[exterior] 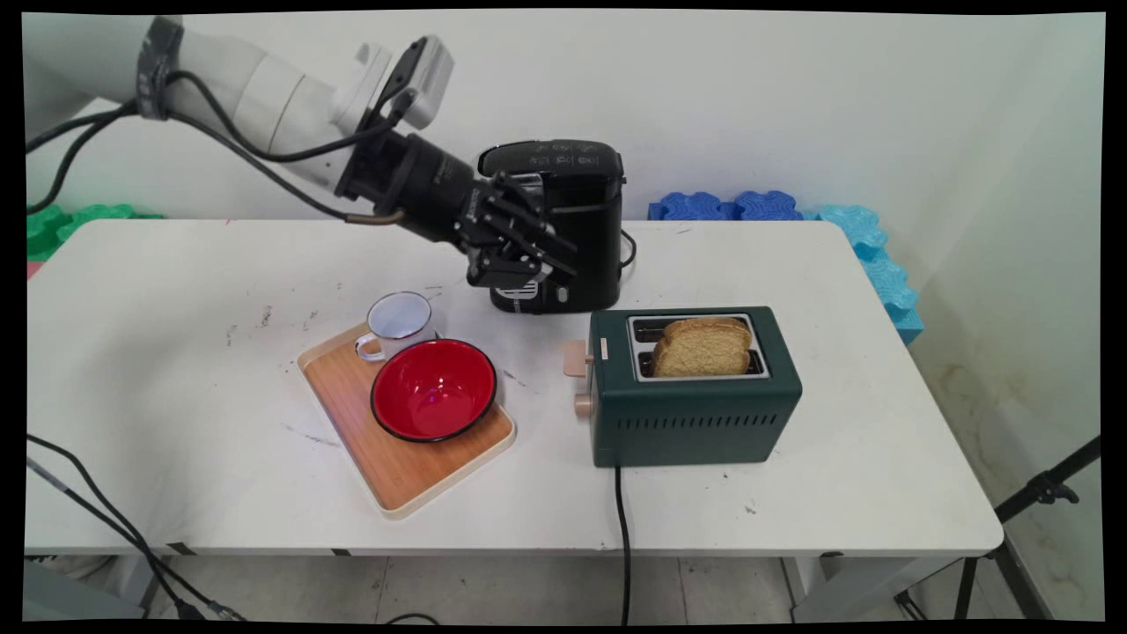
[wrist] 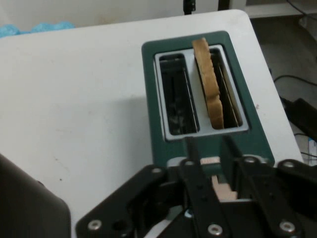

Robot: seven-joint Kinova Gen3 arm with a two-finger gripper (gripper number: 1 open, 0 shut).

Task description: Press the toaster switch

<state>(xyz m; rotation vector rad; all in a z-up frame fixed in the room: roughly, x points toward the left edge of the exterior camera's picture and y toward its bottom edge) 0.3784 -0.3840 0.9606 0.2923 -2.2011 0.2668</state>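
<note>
Black linkage fills the hand view's foreground; the gripper [exterior: 521, 271], fingers pressed nearly together on nothing, hovers above the table [exterior: 176, 423] before the black coffee machine [exterior: 577, 194]. Green toaster [wrist: 198, 99] lies just beyond, bread slice [wrist: 208, 84] upright in one slot. Wooden tray [exterior: 396, 475] carries red bowl [exterior: 433, 389] and mug [exterior: 398, 322].

Showing one toaster [exterior: 696, 414] holding one toast slice [exterior: 704, 348], one tray [exterior: 396, 467] carrying one bowl [exterior: 433, 389] and one mug [exterior: 398, 319], plus one coffee machine [exterior: 585, 220].
</note>
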